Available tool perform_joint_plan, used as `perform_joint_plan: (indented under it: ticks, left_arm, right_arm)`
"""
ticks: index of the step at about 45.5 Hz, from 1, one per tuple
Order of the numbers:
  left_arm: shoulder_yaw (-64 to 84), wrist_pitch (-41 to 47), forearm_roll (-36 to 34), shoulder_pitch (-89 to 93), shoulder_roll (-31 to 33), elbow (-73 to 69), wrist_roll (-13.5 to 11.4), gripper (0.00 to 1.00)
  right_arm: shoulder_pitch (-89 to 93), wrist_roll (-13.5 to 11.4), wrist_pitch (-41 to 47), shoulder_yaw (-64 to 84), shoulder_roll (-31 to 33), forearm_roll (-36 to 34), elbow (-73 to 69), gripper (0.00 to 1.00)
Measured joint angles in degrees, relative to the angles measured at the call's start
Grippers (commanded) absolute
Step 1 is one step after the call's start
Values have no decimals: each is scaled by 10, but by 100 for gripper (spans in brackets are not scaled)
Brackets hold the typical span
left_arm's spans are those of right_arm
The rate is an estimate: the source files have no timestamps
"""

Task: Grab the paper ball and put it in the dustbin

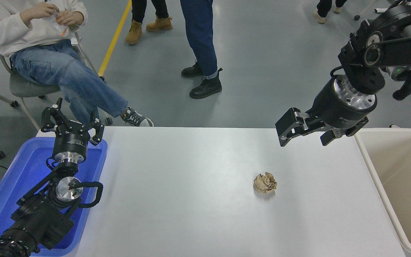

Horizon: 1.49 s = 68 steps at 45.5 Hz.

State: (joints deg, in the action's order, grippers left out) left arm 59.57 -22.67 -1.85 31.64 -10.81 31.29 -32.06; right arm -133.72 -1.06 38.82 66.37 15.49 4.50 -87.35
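The tan-brown crumpled paper ball [265, 182] lies on the white table [191, 178], right of centre. The cream-beige dustbin [376, 167] stands at the table's right edge, and nothing shows inside it. My right gripper [307, 134] hangs open and empty above the table's far right part, up and to the right of the ball and left of the bin's far corner. My left gripper [72, 119] is parked open at the lower left, over the blue tray.
A blue plastic tray [20, 178] sits at the table's left edge under my left arm. A person sits on a chair [27, 85] at the far left. Other people's legs [200, 46] stand beyond the table's far edge.
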Motion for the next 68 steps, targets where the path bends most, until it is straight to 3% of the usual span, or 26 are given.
perform_joint_plan:
  ticks: [25,36,68]
  left_arm:
    - [0,0,0,0,0,0,1,99]
    - [0,0,0,0,0,0,0,99]
    - [0,0,0,0,0,0,1,99]
  right_arm:
    - [14,0,-13,0,-1,13,3,100]
    - [54,0,-64,-6,-6,22,28,100]
    - [386,1,-145,-93,-90,93,307,100]
